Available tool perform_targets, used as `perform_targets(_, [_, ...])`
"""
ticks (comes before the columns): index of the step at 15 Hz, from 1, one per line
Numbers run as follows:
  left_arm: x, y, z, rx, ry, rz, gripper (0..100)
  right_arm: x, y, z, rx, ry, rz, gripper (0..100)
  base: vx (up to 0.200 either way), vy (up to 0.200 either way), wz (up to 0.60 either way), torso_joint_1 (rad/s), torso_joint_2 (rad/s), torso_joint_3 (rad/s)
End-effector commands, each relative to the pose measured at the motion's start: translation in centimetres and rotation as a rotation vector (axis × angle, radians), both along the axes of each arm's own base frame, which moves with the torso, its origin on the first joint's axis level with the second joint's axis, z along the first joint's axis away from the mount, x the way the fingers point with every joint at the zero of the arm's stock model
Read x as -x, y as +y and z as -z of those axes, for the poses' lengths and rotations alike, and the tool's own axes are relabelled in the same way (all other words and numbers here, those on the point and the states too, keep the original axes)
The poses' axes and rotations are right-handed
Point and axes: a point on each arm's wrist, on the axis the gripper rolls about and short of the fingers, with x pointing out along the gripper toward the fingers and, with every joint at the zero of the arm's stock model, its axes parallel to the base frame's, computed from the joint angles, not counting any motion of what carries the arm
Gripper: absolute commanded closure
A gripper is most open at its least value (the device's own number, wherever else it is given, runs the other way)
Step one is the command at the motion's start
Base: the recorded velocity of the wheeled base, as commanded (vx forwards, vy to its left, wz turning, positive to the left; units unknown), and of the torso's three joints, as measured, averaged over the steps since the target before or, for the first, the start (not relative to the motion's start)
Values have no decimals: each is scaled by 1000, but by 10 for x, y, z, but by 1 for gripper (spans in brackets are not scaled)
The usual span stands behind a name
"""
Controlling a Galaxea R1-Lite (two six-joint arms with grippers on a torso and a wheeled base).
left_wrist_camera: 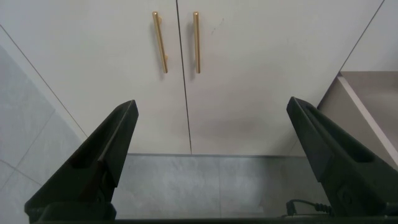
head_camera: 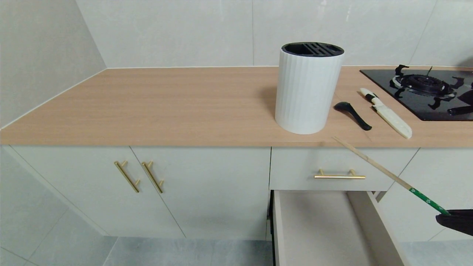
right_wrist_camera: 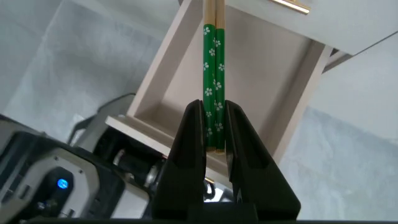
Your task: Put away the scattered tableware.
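My right gripper (head_camera: 449,214) is shut on a pair of wooden chopsticks (head_camera: 384,171) with green flowered ends, low at the right beside the open drawer (head_camera: 369,221). Their thin tips slant up toward the counter's front edge. From the right wrist view the chopsticks (right_wrist_camera: 213,74) sit pinched between the fingers (right_wrist_camera: 194,137), above the open drawer (right_wrist_camera: 168,106). A black spoon (head_camera: 353,115) and a white knife (head_camera: 388,113) lie on the counter to the right of the white ribbed utensil holder (head_camera: 306,88). My left gripper (left_wrist_camera: 211,162) is open with nothing in it, facing the cabinet doors (left_wrist_camera: 186,81).
A black gas hob (head_camera: 425,90) occupies the counter's far right. The wooden counter (head_camera: 166,107) stretches bare to the left of the holder. A shut drawer with a gold handle (head_camera: 339,176) sits above the open one. Two gold handles (head_camera: 138,176) mark the cabinet doors.
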Motion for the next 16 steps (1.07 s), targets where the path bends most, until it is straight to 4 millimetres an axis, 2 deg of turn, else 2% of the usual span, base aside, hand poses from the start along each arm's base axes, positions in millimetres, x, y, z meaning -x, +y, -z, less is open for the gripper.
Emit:
perform_targets(1, [0, 0, 0, 0, 0, -1, 0, 1, 0, 4, 5, 8, -6, 100, 0, 0, 0, 0, 0, 0])
perform_targets(6, [0, 0, 0, 0, 0, -1, 0, -6, 4, 19, 52, 74, -51, 100, 0, 0, 0, -38, 81, 45])
perform_targets(16, [0, 0, 0, 0, 0, -1, 0, -20, 18, 45, 108, 199, -126, 100, 0, 0, 0, -193, 451, 251])
